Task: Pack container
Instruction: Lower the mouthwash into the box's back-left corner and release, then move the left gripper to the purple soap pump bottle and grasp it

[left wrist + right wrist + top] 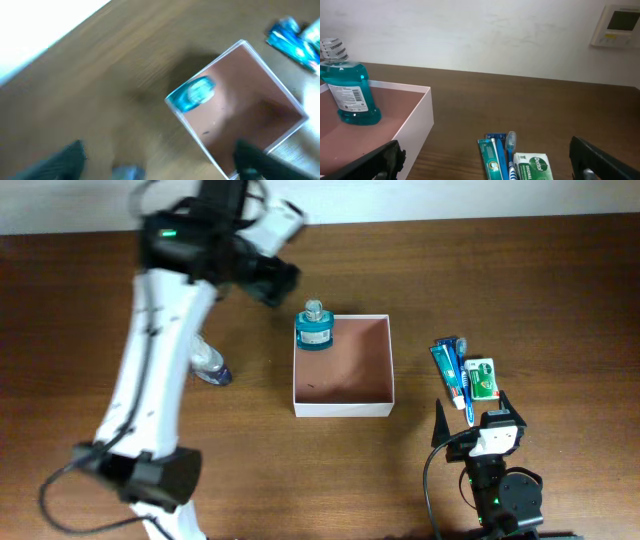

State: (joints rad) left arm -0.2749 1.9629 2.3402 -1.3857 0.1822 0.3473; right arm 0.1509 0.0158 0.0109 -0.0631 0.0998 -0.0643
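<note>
We judge that the packing has begun and is far from finished. The square, shallow container (345, 408) with thin white walls and a reddish-brown inside sits in the middle of the brown wooden table (540, 290). Only one thing is in it: a teal plastic bottle (315, 330) with a silver cap, which stands upright in the back left corner, close against the walls.

The left end effector (160, 160) is above the table near that corner. Its wrist picture is blurred, but its two dark fingers (67, 157) show wide apart with nothing between them, so we take this step to be the move away after letting go of the bottle. The right end effector (490, 160) is also spread wide and empty, low by the front right side of the table.

The other things are outside the container. A small clear bottle with a blue cap (212, 366) lies on the table just beside the left arm. A blue and green toothpaste tube (446, 368), a blue toothbrush (462, 382) and a green soap box (484, 378) lie close together to the right of the container, just in front of the right end effector.

In our view the next move calls for one more pick. The flat, closely packed things on the right will need a careful descent on only one of them. The clear bottle may roll if it is pushed.
</note>
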